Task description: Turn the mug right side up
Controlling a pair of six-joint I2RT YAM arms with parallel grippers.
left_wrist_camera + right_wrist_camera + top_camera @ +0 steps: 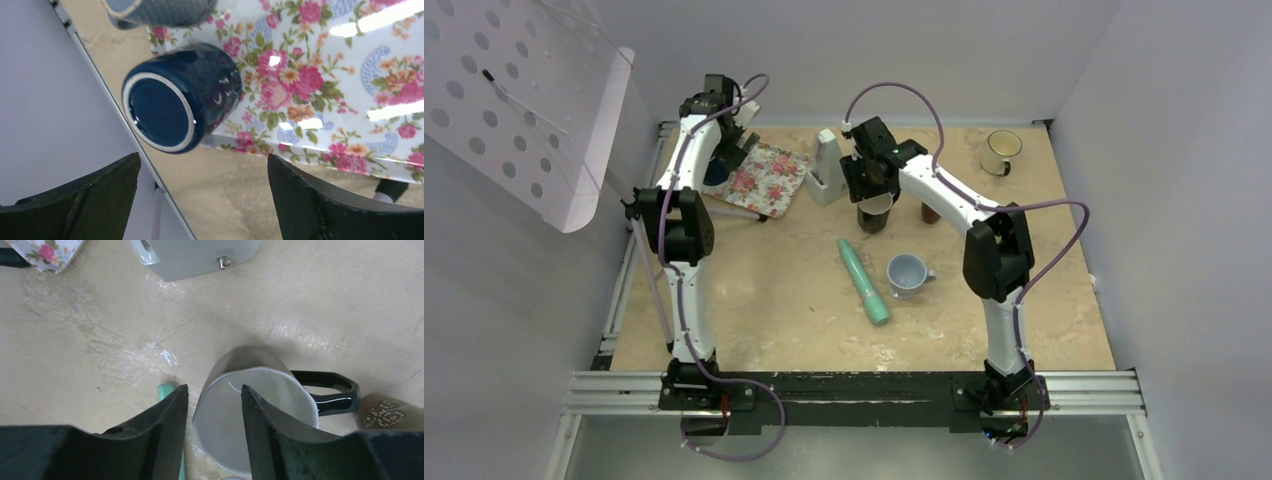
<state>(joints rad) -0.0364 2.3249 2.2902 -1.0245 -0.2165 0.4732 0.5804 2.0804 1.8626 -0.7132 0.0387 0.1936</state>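
Note:
The mug (pixel 287 390) has a pale inside and a black handle (pixel 332 390). It stands on the table with its mouth facing up, at the back centre (pixel 874 215). My right gripper (pixel 214 387) hangs over it with one finger inside the mouth and the other outside the wall. The jaws are apart and a gap shows on each side of the rim, so nothing is gripped. Far to the left, my left gripper (pixel 203 157) stands wide open and empty, above the table's left edge (pixel 729 150).
A dark blue cup (pixel 175 100) lies base toward the camera at the edge of a floral tray (pixel 325 75). A teal cylinder (pixel 864 280) and a light blue mug (pixel 908 274) sit mid-table. A pale box (pixel 827 170), a brown object (pixel 931 212) and a cream mug (pixel 1001 152) stand behind.

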